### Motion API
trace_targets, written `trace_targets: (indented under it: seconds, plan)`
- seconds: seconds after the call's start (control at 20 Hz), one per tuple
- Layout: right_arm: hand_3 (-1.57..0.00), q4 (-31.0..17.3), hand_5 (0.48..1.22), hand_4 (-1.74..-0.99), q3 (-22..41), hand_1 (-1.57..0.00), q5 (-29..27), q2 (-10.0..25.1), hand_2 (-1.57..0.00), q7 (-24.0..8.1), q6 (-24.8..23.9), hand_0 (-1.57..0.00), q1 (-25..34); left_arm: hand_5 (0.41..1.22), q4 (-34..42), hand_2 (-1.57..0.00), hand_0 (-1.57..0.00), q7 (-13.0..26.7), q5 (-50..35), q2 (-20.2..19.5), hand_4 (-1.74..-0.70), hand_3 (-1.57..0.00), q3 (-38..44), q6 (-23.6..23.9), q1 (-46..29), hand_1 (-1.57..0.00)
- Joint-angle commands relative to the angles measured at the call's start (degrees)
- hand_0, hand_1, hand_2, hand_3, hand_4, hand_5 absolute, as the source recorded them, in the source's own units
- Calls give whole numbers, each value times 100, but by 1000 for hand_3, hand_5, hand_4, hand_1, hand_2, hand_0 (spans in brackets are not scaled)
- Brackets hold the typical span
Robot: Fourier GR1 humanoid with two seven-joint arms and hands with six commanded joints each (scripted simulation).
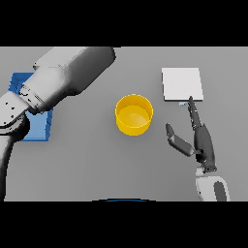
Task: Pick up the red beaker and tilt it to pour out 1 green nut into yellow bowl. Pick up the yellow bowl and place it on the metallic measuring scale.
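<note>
1. while nothing is held, the right hand (pixel 202 145) is seen with fingers straight and thumb spread, just below the square white metallic scale (pixel 182 84).
2. the round yellow bowl (pixel 134 114) is set mid-table, left of the right hand.
3. a blue tray (pixel 38 127) is partly covered by the left arm (pixel 58 85); its hand is not shown.

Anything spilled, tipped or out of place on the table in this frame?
Nothing spilled or tipped. The yellow bowl stands upright, apart from the metallic scale. One oddity: no red beaker shows; the left arm covers part of a blue tray. The right robot hand is open.
</note>
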State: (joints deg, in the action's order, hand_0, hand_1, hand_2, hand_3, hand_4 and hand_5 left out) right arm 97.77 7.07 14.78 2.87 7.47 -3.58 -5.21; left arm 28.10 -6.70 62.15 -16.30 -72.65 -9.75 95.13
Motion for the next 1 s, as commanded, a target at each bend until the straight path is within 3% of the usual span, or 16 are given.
trace_targets:
  seconds: [0.0,0.05,0.2,0.3,0.4,0.55,0.7,0.85,0.95]
  plan:
    - [1,-91,661,-1161,-18,1,15,5,1,-38,-16,1,57,1221,-224,-1571,-1571,-32,-216,-75,-1727,-1320,207,-35,134,-1571]
    - [1,-41,661,-1160,21,1,-33,-28,1,77,28,1,-7,1221,-542,-1571,-1571,35,-510,-102,-1727,-1370,516,82,254,-1571]
    - [1,-190,641,-1146,0,1,120,-9,1,-8,-102,1,87,1221,-1210,-1571,-1571,421,-1696,-374,-1734,-1468,1630,130,403,-1571]
    - [1,-157,633,-1144,18,1,250,39,1,9,-175,1,105,1221,-1579,-1571,-1571,618,-2559,-675,-1736,-1417,2381,256,358,-1571]
    - [1,-167,625,-1129,-12,1,50,-3,1,12,-68,1,144,1221,-1919,-1571,-1571,882,-3237,-958,-1738,-1394,2904,476,235,-1571]
    - [1,-139,625,-1083,-53,1,-283,-43,1,103,136,1,170,1221,-2270,-1571,-1571,916,-4238,-1360,-1739,-1480,3601,827,-178,-1571]
    - [1,-185,642,-1106,-37,1,-337,26,1,109,262,1,195,1221,-2425,-1571,-1571,1106,-4956,-1661,-1740,-1525,3995,1231,-736,-1571]
    - [1,-233,663,-1148,-87,1,-454,110,1,183,383,1,212,1221,-2545,-1571,-1571,1732,-5579,-1734,-1741,-1547,4307,1675,-1229,-1571]
    - [1,-213,672,-1165,-74,1,-406,130,1,179,362,1,208,1221,-2470,-1571,-1571,1882,-5970,-1867,-1741,-1556,4517,1846,-1512,-1571]
